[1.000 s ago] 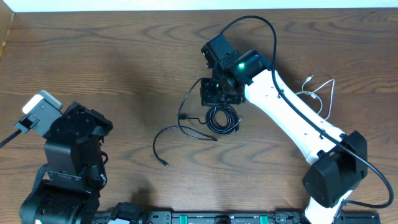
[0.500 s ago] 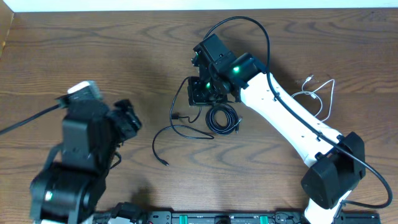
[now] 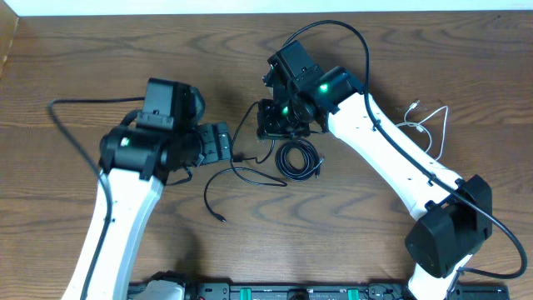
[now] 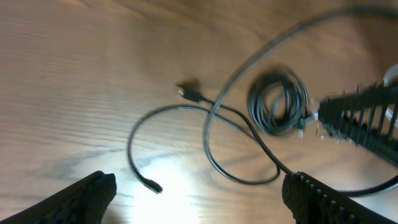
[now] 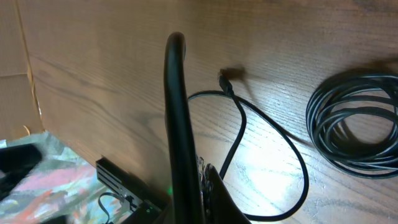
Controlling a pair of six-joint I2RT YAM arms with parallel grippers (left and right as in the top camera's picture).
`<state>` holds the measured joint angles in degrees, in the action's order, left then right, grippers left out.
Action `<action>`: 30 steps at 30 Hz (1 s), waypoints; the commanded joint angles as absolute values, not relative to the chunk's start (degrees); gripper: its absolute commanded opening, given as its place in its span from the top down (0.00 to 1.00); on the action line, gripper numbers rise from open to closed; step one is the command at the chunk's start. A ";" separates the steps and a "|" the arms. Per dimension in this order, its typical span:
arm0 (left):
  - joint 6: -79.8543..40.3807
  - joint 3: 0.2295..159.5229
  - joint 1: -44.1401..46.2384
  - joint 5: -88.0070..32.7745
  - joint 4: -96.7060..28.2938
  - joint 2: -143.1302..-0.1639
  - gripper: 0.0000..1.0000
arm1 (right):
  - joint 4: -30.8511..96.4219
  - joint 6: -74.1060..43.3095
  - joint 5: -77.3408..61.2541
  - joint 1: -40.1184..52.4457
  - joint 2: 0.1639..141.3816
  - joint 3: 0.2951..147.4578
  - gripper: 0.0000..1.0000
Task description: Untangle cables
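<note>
My right claw (image 3: 271,127), just left of the black coil (image 3: 297,158), pinches the loose black cable (image 5: 177,112) while my left claw (image 3: 223,142) hangs spread further left; pulling now could tighten the crossed loops or drag that coil across the worktop (image 3: 125,58).

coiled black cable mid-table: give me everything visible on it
The coiled black cable is a thin, rubbery-looking cord wound into several tight round loops. It lies flat on the wood table, near the middle. A small plug end shows at the coil's edge. No gripper holds it. The loose black cable curves past close beside it; whether they touch I cannot tell.
</note>
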<state>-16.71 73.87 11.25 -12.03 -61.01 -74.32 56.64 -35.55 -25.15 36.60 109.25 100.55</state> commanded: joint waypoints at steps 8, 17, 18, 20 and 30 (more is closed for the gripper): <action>-2.15 73.32 9.87 -22.06 -60.10 -82.46 0.10 | 56.12 -35.11 -25.87 35.92 108.90 100.47 0.99; -1.93 71.33 9.87 -21.89 -55.64 -88.53 0.17 | 56.14 -35.14 -25.91 35.29 108.90 100.47 0.99; -1.93 71.33 9.87 -21.89 -55.09 -89.19 0.18 | 56.14 -35.11 -25.93 35.29 108.90 100.47 0.99; -1.91 71.33 9.89 -21.89 -53.91 -90.54 0.21 | 56.14 -35.14 -26.11 35.29 108.90 100.47 0.99; -1.91 71.33 9.89 -23.42 -52.75 -92.27 0.52 | 56.10 -35.14 -26.09 35.22 108.90 100.44 0.99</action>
